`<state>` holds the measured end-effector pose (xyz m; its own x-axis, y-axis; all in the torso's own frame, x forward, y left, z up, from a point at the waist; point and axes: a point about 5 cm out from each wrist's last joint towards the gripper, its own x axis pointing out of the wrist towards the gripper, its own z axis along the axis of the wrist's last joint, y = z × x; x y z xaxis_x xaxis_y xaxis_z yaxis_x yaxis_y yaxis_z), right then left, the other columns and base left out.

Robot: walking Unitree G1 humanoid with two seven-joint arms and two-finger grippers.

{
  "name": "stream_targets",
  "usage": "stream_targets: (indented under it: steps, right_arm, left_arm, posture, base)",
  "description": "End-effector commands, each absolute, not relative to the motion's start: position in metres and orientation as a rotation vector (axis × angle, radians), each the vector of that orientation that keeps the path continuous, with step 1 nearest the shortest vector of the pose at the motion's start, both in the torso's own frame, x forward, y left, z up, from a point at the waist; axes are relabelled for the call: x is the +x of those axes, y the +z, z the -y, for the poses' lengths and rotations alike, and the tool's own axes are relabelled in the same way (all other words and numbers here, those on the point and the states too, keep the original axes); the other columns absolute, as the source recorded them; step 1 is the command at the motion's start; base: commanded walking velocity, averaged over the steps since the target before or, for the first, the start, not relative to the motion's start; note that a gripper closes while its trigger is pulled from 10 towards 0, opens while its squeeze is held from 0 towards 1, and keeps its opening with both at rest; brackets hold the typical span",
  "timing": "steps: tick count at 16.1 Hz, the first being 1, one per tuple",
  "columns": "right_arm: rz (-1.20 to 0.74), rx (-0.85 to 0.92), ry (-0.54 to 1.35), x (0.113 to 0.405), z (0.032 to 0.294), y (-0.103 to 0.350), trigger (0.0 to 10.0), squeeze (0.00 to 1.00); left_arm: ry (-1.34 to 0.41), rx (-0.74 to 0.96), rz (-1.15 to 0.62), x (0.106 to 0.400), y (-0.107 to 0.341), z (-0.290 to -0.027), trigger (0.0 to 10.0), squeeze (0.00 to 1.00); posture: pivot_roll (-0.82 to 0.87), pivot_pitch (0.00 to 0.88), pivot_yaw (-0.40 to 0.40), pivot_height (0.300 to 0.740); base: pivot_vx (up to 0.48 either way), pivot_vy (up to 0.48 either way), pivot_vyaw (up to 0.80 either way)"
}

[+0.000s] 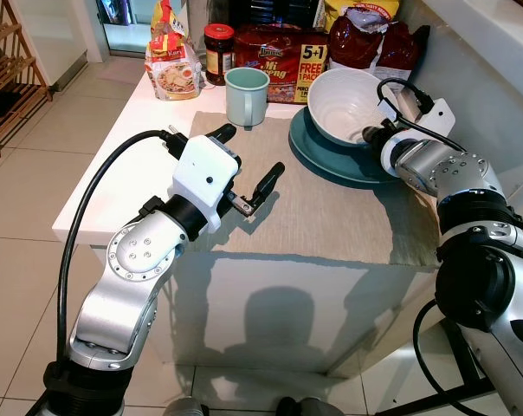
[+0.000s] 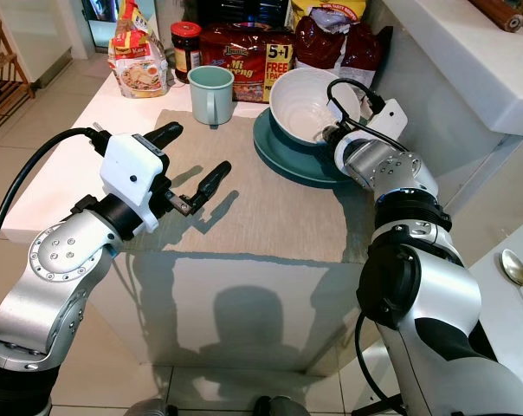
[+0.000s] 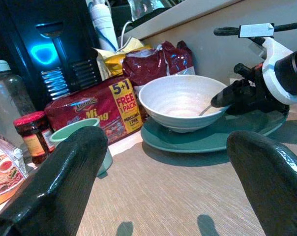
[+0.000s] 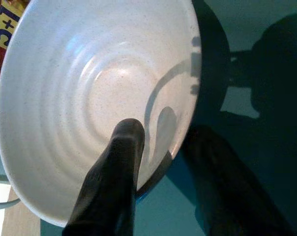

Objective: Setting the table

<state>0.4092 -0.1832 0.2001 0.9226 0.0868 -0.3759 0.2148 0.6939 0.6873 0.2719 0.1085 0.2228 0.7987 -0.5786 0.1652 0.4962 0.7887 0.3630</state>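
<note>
surface: white counter (image 1: 114,165) | on it: beige placemat (image 1: 322,221) carrying teal plate (image 1: 309,149) and mint mug (image 1: 247,95) | rear edge: noodle multipack (image 1: 270,50), red-lidded jar (image 1: 217,54), single noodle packet (image 1: 172,74), dark red bag (image 1: 374,42)

- We see a glazed white bowl (image 1: 344,104), faintly speckled, on a smooth teal plate (image 1: 331,160).
- We note a woven beige placemat (image 1: 322,217), matt, on the white desk (image 1: 123,165).
- Our left hand (image 1: 248,169) has glossy black fingers (image 3: 60,182).
- Noodle packets (image 1: 274,52) look like shiny plastic.
</note>
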Motion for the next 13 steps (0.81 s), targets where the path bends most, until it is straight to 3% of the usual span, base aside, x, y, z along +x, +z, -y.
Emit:
stream_targets:
  steps: [1,8,13]
  right_arm:
    - [-0.386,0.805,-0.071,0.411,0.184,0.207,0.0,0.00]
    - [-0.366,0.823,-0.067,0.411,0.184,0.208,0.0,0.00]
    - [-0.155,0.838,0.107,0.399,0.171,0.225,0.0,0.00]
  left_arm:
    - [-0.604,0.324,0.285,0.272,0.226,-0.106,10.0,0.00]
    - [-0.598,0.329,0.287,0.272,0.226,-0.107,10.0,0.00]
    - [-0.542,0.328,0.318,0.275,0.232,-0.113,10.0,0.00]
  posture:
    - [0.11,0.044,-0.087,0.740]
    - [0.11,0.043,-0.087,0.740]
    - [0.11,0.030,-0.092,0.740]
  base:
    - [0.000,0.000,0.00]
    - [0.000,0.000,0.00]
    - [0.000,0.000,0.00]
